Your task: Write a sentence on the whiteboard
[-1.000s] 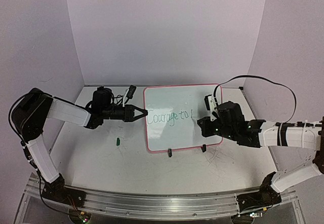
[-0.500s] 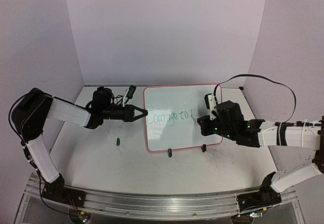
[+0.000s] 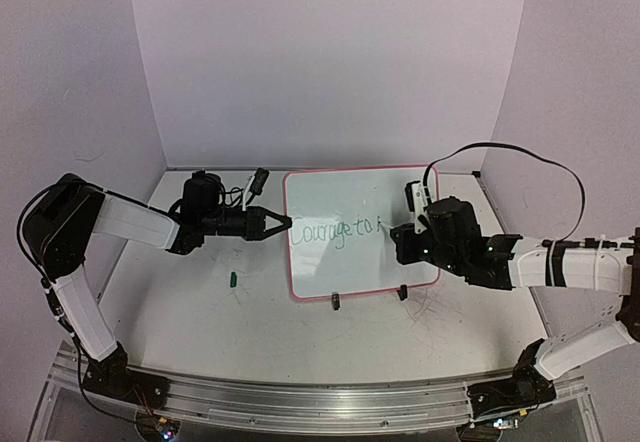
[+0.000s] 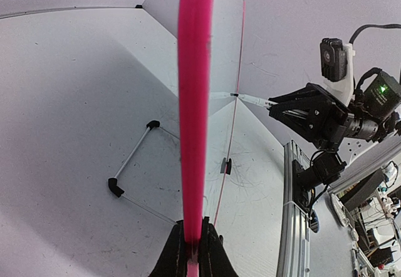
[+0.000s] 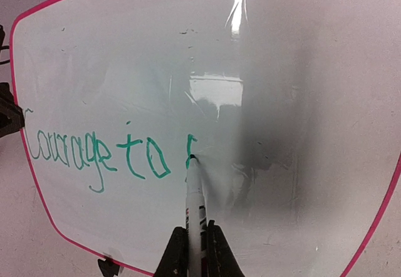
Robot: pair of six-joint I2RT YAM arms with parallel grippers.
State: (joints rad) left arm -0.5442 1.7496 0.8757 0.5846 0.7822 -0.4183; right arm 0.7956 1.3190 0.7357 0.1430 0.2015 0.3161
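The whiteboard [image 3: 352, 202] with its pink frame stands tilted on a wire stand at the middle of the table. Green handwriting, the sentence [image 5: 94, 155], reads "Courage to" followed by a short fresh stroke. My right gripper [image 5: 195, 236] is shut on a white marker [image 5: 195, 195], whose tip touches the board at that stroke. In the top view the right gripper [image 3: 400, 234] sits at the board's right half. My left gripper [image 4: 193, 242] is shut on the board's pink left edge [image 4: 193, 101], seen edge-on, and appears in the top view as the left gripper [image 3: 284, 223].
A small green marker cap [image 3: 232, 279] lies on the white tabletop left of the board. Two black clips [image 3: 335, 301] hold the board's lower edge. The wire stand [image 4: 135, 161] reaches behind the board. Walls enclose the table on three sides.
The marker tip has moved a little along the stroke after "to". The left arm and the board have stayed still.
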